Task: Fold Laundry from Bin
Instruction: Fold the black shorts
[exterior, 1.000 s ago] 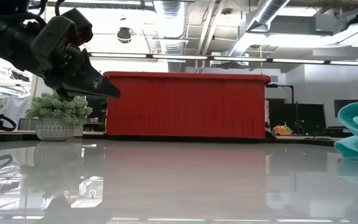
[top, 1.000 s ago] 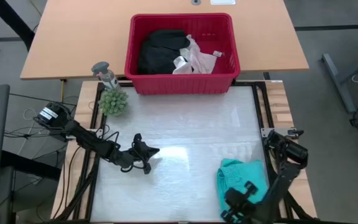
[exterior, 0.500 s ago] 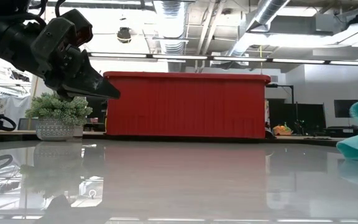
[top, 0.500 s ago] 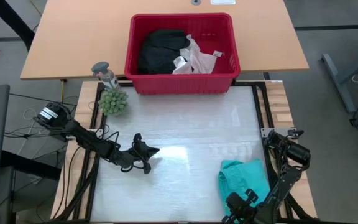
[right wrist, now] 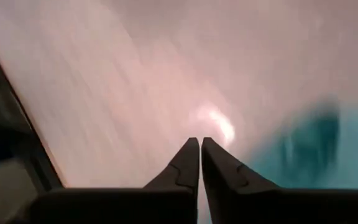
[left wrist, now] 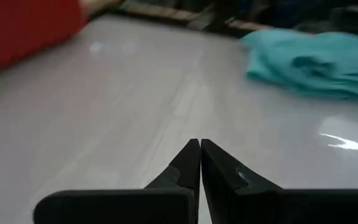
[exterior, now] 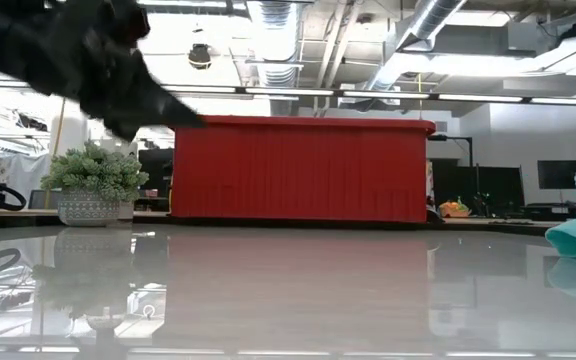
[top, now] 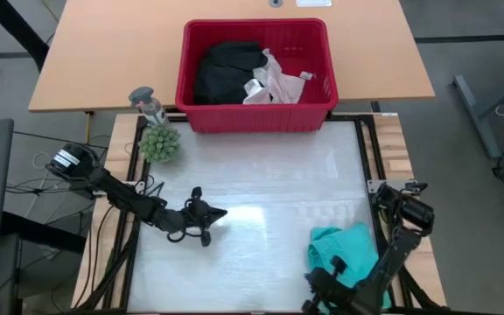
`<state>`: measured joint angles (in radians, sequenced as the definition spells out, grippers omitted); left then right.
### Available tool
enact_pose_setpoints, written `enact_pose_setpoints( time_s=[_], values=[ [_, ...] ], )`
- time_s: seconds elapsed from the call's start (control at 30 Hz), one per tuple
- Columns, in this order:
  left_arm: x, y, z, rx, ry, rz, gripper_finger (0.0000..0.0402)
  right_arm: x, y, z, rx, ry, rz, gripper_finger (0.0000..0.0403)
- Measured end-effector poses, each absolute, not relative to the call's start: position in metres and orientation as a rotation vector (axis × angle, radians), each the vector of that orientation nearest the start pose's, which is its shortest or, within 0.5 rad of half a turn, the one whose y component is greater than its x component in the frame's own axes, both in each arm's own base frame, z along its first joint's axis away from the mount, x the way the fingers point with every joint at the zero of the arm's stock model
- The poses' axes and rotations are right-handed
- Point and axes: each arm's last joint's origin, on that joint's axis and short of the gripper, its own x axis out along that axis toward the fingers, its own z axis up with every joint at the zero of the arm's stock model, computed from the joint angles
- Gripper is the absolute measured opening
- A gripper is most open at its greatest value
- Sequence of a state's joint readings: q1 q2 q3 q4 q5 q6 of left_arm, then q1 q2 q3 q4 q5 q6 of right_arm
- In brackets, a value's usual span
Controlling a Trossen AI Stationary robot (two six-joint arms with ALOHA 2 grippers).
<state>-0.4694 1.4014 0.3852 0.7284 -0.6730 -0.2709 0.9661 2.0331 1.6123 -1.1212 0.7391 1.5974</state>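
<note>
White glossy worktop (top: 261,175): red bin (top: 256,114) at 12 o'clock holds black and white laundry (top: 234,74), teal garment (top: 344,254) at 5 o'clock, left gripper (top: 215,213) mid-left and right gripper (top: 309,282) beside teal, both jaws pressed together, empty.
</note>
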Motion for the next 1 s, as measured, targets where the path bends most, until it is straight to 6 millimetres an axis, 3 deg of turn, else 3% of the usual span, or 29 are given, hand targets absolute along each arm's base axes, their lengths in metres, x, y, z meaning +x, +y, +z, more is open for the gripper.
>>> enact_pose_setpoints(
  time_s=[0.13, 0.23, 0.37, 0.5, 0.6, 0.7, 0.87, 1.0],
  values=[
    [0.227, -0.098, 0.19, -0.019, 0.135, 0.161, 0.0037, 0.272, 0.292, 0.239, 0.072, 0.685, -0.537, 0.0059],
    [0.228, -0.1, 0.219, 0.08, 0.107, 0.105, 0.0069, 0.305, 0.266, 0.269, -0.117, 0.711, -0.526, 0.0074],
    [0.223, -0.097, 0.256, 0.224, 0.141, 0.105, 0.0113, 0.346, 0.202, 0.306, -0.374, 0.825, -0.582, 0.012],
    [0.211, -0.085, 0.293, 0.327, 0.179, 0.266, 0.0146, 0.36, 0.117, 0.339, -0.557, 0.96, -0.698, 0.0184],
    [0.196, -0.065, 0.315, 0.396, 0.147, 0.399, 0.0158, 0.353, 0.058, 0.373, -0.514, 0.979, -0.742, 0.0223],
    [0.176, -0.038, 0.337, 0.381, 0.051, 0.406, 0.0159, 0.331, 0.011, 0.41, -0.391, 0.952, -0.689, 0.0247],
    [0.134, 0.012, 0.37, 0.319, -0.146, 0.484, 0.016, 0.282, -0.05, 0.468, -0.25, 0.746, -0.691, 0.0254],
    [0.118, 0.036, 0.387, 0.297, -0.186, 0.465, 0.016, 0.248, -0.089, 0.496, -0.165, 0.593, -0.716, 0.0255]
  ],
)
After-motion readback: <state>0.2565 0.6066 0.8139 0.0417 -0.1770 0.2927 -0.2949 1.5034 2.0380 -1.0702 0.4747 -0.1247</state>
